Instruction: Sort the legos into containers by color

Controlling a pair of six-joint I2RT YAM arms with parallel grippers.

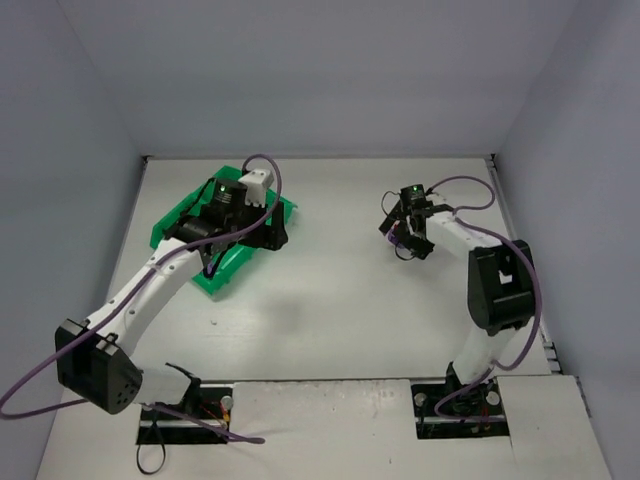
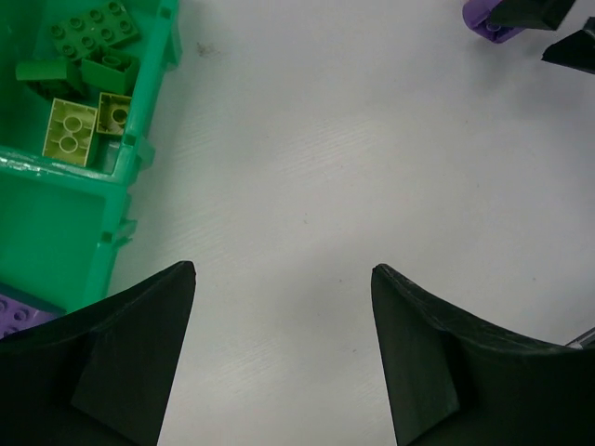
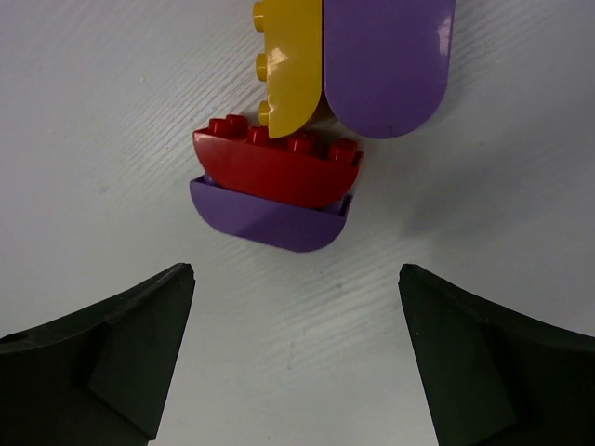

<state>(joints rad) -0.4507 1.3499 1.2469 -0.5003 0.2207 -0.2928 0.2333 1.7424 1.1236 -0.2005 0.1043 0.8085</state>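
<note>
Top external, left arm (image 1: 150,280) across tray (image 1: 168,226), right claw (image 1: 406,248) seemingly over legos (image 3: 279,169)

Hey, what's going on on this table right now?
It's a colour-sorting job, partway done. The left pincer hangs open at the edge of a bright green four-compartment plastic tray; one compartment holds dark green studded bricks and lime bricks, another a purple brick. The right pincer is open above an unsorted cluster on the white table: a red curved brick, a yellow brick and two purple rounded pieces. Neither pincer holds anything.
</note>
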